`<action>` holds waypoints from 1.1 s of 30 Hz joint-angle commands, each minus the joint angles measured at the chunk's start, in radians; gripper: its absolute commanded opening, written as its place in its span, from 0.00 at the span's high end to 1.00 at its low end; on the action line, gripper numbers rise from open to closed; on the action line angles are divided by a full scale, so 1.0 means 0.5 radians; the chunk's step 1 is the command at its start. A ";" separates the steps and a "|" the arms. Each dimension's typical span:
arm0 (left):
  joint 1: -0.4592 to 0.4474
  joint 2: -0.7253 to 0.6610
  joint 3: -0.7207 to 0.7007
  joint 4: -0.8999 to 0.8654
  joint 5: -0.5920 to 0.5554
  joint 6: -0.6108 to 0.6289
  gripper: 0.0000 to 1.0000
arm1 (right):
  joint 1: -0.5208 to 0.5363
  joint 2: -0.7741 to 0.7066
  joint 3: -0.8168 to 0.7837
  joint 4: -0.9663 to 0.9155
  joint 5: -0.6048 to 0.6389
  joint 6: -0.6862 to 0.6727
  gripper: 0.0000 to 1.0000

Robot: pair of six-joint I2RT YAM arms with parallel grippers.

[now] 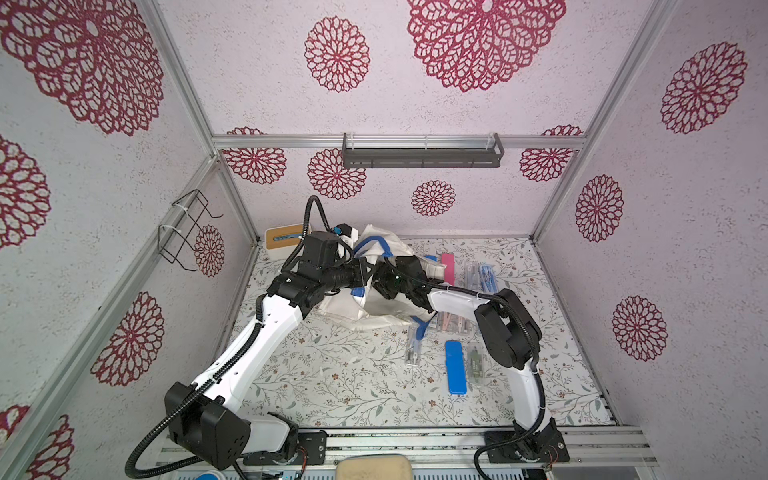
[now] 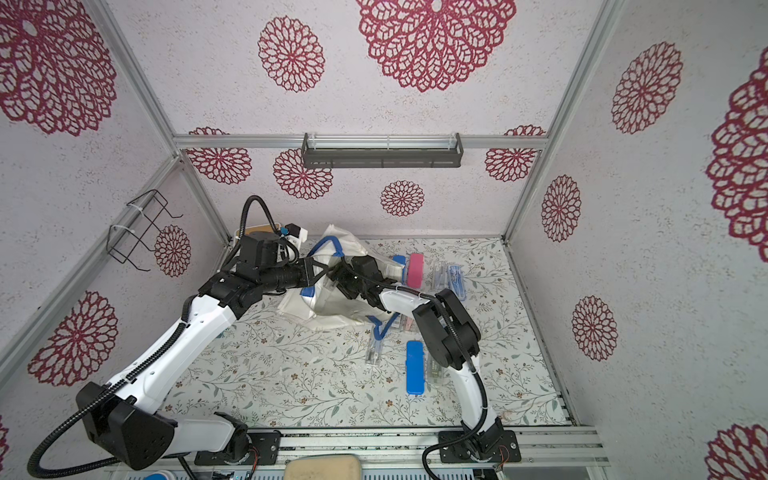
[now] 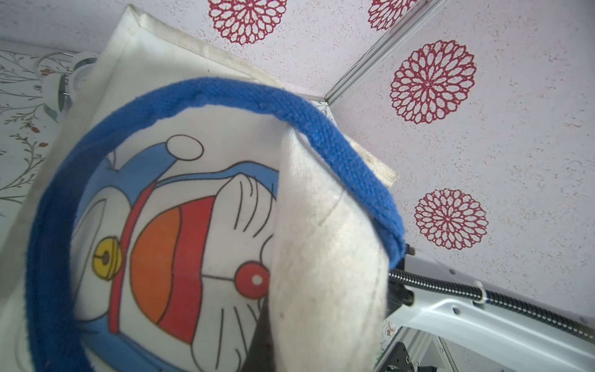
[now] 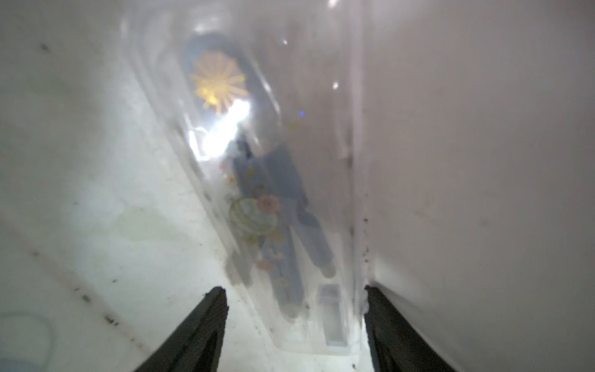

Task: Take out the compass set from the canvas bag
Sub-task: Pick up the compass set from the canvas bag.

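Note:
The off-white canvas bag [image 1: 374, 309] [image 2: 328, 309] lies slumped at the back middle of the table, blue handles [image 1: 376, 243] loose. My left gripper [image 1: 368, 270] [image 3: 273, 338] is shut on a fold of the bag's rim [image 3: 325, 257], beside the cartoon print [image 3: 167, 244]. My right gripper [image 1: 384, 282] [image 4: 294, 299] reaches into the bag's mouth and is open. In the right wrist view a clear-cased compass set [image 4: 273, 209] lies on the bag's inner wall, its near end between the two dark fingertips [image 4: 206, 322]. One finger is apart from the case, the other runs along its edge.
Several compass cases lie outside the bag on the right: a blue one [image 1: 455, 372], a pink one [image 1: 448, 268], clear ones [image 1: 478, 274] [image 1: 413, 349]. A white box with a wooden lid [image 1: 284, 241] stands at the back left. A wire rack [image 1: 187, 232] hangs on the left wall.

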 commanded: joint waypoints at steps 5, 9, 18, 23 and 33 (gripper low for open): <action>-0.121 -0.099 0.080 0.071 0.008 0.170 1.00 | -0.058 -0.082 -0.009 0.781 -0.089 0.177 0.40; -0.165 -0.060 0.116 0.052 -0.028 0.197 1.00 | -0.058 -0.072 0.032 0.794 -0.114 0.198 0.47; -0.203 -0.049 0.136 0.071 -0.068 0.186 1.00 | -0.087 -0.036 -0.030 0.709 -0.098 0.380 0.30; -0.208 -0.052 0.136 0.065 -0.080 0.176 1.00 | -0.098 0.007 -0.010 0.616 -0.117 0.431 0.46; -0.167 -0.058 0.108 0.046 -0.290 0.103 1.00 | -0.089 -0.016 -0.006 0.557 -0.163 0.401 0.62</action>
